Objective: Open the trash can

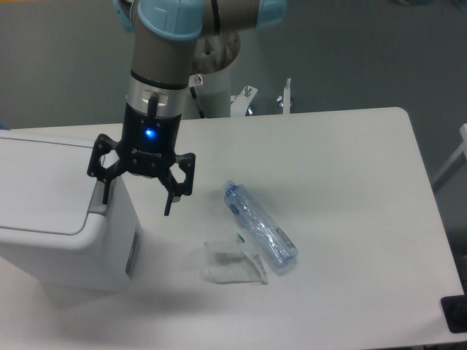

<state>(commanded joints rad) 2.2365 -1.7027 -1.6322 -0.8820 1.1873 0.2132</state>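
One trash can [55,211], one gripper [137,205], one clear plastic bottle [259,233] and one crumpled transparent wrapper [232,263] are counted on or above one white table [343,182].

The trash can is located at the 9 o'clock side of the table. Its flat white lid [44,186] is seen lying closed. The left part of the bin is cut off by the picture edge. The grey latch tab [97,198] on the rim is largely covered by one gripper finger, so only a small strip is seen.

The gripper is held with its fingers pointing down and spread wide apart; nothing is held between them. One fingertip [106,198] is positioned over the latch tab at the right edge of the lid; whether contact is made cannot be told. The other fingertip [168,211] hangs over the table at 3 o'clock from the bin, apart from it. A blue light [149,133] is lit on the gripper body.

The bottle lies on its side at 3 o'clock from the gripper, well apart. The wrapper lies just beside the bottle, at its 7 o'clock; its outline is hard to make out against the white surface. A dark object [455,313] is cut off at the 4 o'clock corner of the picture and cannot be identified.
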